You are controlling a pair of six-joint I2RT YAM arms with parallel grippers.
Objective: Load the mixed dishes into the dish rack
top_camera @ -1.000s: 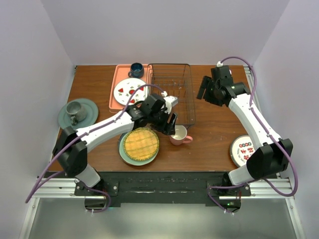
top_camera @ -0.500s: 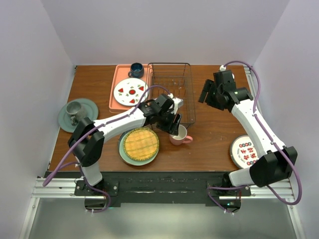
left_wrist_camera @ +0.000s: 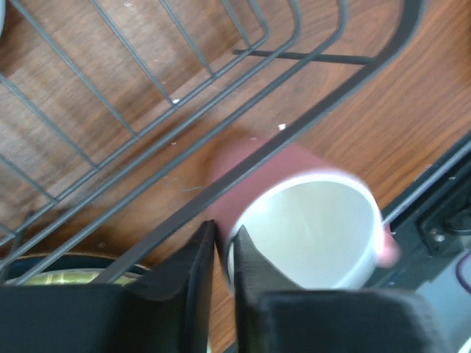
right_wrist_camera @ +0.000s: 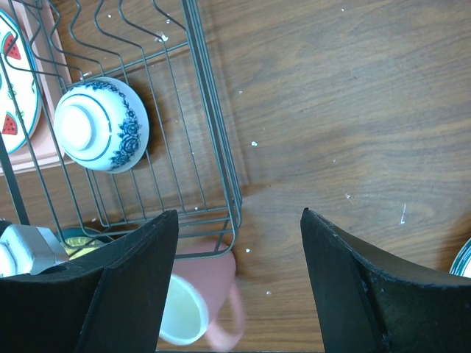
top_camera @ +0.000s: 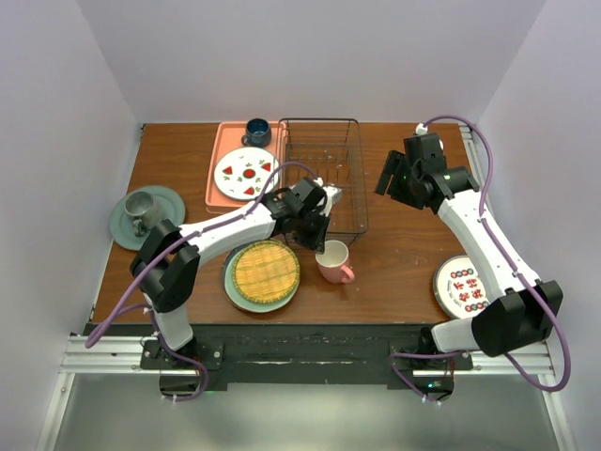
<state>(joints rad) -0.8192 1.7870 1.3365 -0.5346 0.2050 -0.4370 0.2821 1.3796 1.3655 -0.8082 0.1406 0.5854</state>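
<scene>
The pink mug (top_camera: 334,262) (left_wrist_camera: 309,220) (right_wrist_camera: 197,303) hangs tilted just outside the near right corner of the dish rack (top_camera: 324,174) (left_wrist_camera: 221,110). My left gripper (top_camera: 320,241) (left_wrist_camera: 226,248) is shut on its rim, one finger inside and one outside. A small blue-and-white bowl (right_wrist_camera: 102,123) lies mouth-down inside the dish rack (right_wrist_camera: 213,147). My right gripper (top_camera: 392,180) (right_wrist_camera: 239,215) hovers open to the right of the rack, holding nothing. The yellow woven plate (top_camera: 266,271) rests on a teal-grey plate (top_camera: 231,285) by the table's front.
A pink tray (top_camera: 219,160) left of the rack carries a white plate with red marks (top_camera: 244,173) and a dark blue mug (top_camera: 256,132). A grey mug (top_camera: 142,213) stands on a teal-grey plate (top_camera: 174,202) at far left. A patterned white plate (top_camera: 462,285) lies front right.
My left gripper has closed on the pink mug's rim, and the mug has tipped and shifted slightly toward the front. The right arm has barely moved.
</scene>
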